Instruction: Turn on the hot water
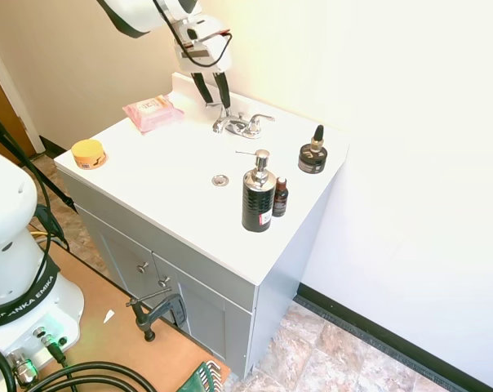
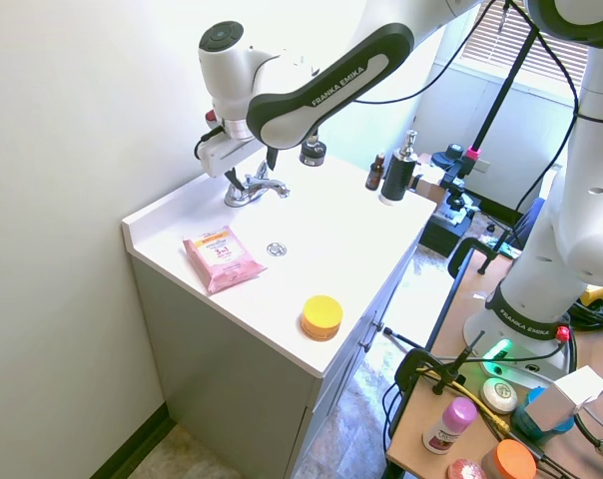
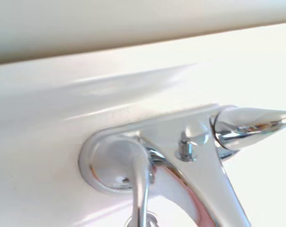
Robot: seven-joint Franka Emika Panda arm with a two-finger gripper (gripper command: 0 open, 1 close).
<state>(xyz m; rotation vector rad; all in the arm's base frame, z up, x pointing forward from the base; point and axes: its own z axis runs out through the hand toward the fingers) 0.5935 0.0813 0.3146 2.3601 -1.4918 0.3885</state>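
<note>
Reaching down from above the backsplash, the gripper [image 1: 213,101] hangs with fingers spread around the faucet's left-hand lever [image 1: 220,120], near a pink wipes packet.

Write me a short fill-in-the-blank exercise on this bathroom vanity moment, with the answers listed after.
1. The pincer hangs just above the shiny chrome faucet's ____ lever.
2. The pink flat wipes packet lies on the white ____.
3. Beside the black soap pump bottle with chrome top stands a small ____ dropper bottle.
4. The round tin at the counter's corner is ____.

Answers: left-hand; countertop; brown; yellow
</note>
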